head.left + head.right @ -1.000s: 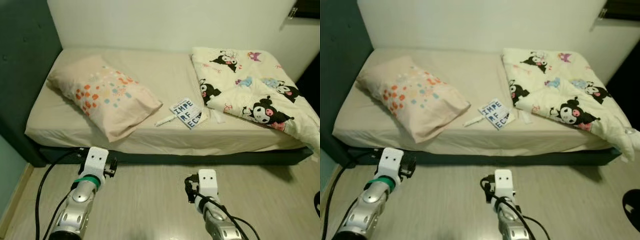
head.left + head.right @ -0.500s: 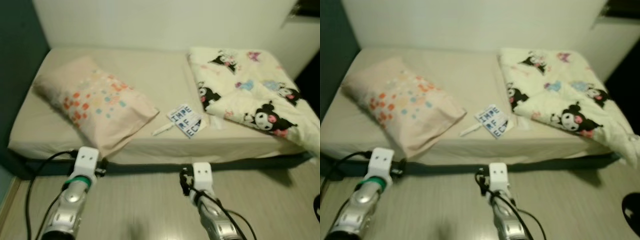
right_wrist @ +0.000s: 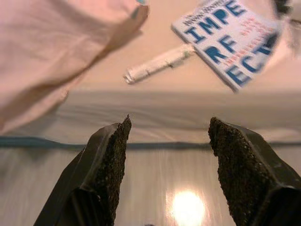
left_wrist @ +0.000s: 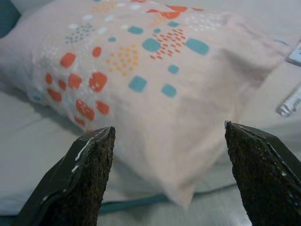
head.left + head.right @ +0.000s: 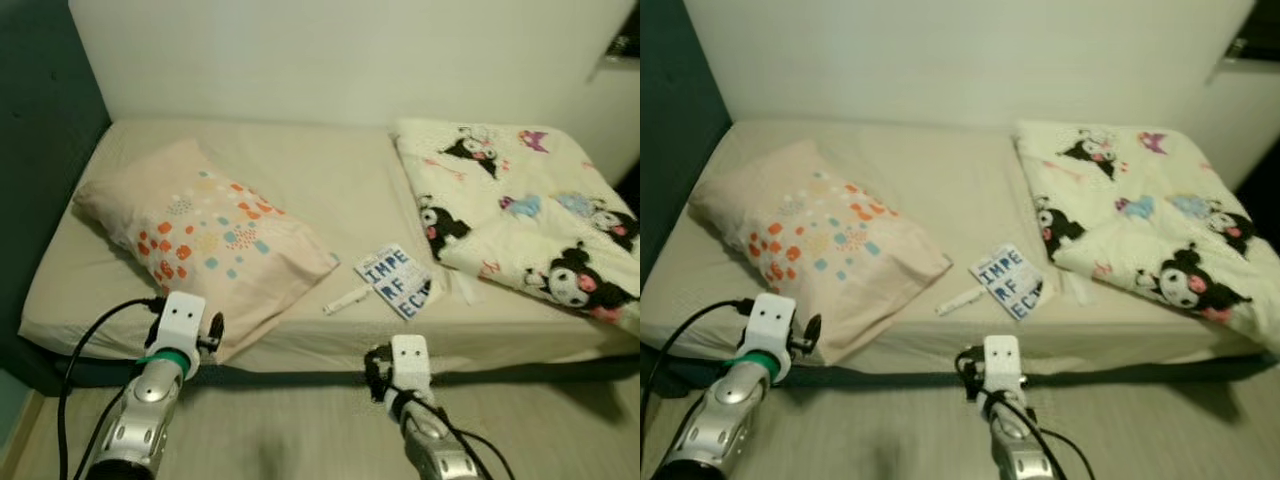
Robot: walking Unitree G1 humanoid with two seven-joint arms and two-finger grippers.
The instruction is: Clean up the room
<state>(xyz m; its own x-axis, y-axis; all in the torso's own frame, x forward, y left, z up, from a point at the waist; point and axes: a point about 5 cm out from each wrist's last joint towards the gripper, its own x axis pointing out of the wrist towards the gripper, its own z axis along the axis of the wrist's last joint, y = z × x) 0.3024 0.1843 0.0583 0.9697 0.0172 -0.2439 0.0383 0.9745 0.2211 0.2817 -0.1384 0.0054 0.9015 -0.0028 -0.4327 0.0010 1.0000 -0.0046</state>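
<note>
The bed [image 5: 330,175] is carrying a pillow [image 5: 205,235] left and a rumpled blanket [image 5: 520,220] right. A book [image 5: 398,283] is lying beside what is perhaps a wrapper [image 5: 347,298], near edge. Left gripper [image 4: 167,176] and right gripper [image 3: 167,176] are hovering spread and empty (approaching squarely should help).

Peach pillow [image 5: 205,240] dotted orange and teal, cream blanket [image 5: 520,220] with black cartoon figures, white blue-lettered book [image 5: 397,281].

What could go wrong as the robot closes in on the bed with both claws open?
The book and the thin white object lie near the mattress edge; the right claw could knock them off. The pillow overhangs that edge, so the left claw might snag it.
</note>
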